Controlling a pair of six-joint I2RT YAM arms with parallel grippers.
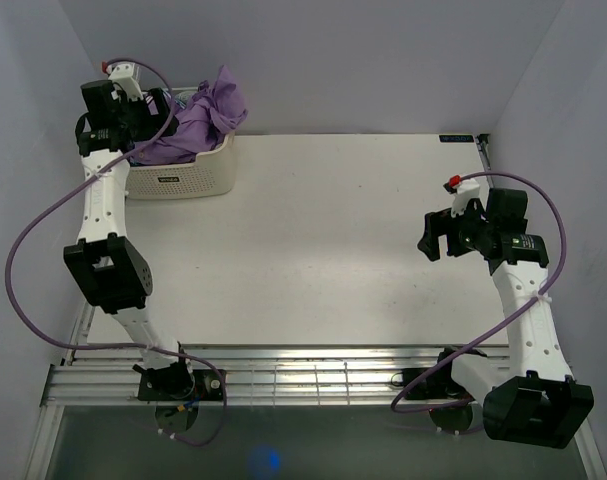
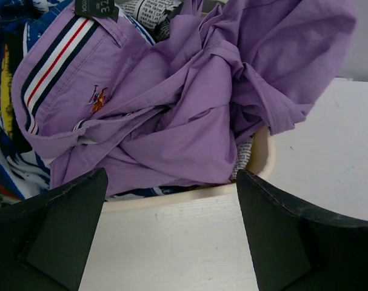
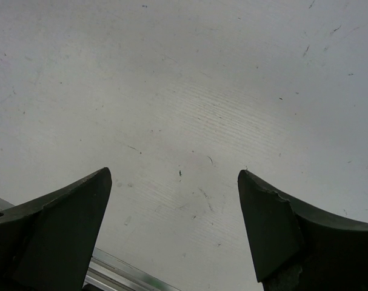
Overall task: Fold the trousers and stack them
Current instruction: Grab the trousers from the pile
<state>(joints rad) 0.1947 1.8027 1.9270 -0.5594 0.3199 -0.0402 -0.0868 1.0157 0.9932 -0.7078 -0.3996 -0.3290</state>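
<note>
The lilac trousers (image 1: pixel 198 120) lie crumpled in a cream basket (image 1: pixel 188 180) at the table's far left corner, one part sticking up over the rim. In the left wrist view the trousers (image 2: pixel 190 103) fill the basket, the striped waistband at the upper left with a small logo beneath it. My left gripper (image 2: pixel 171 200) hangs open just before the basket rim (image 2: pixel 190 195), nothing between its fingers; from above, the left gripper (image 1: pixel 148 115) is over the basket's left side. My right gripper (image 1: pixel 438 232) is open over bare table at the right, and the right wrist view shows the right gripper (image 3: pixel 174 188) empty.
A blue, white and red patterned garment (image 2: pixel 5 151) lies under the trousers in the basket. The white table (image 1: pixel 313 240) stretches between the arms. Purple cables loop beside both arms. A metal rail (image 1: pixel 313 380) runs along the near edge.
</note>
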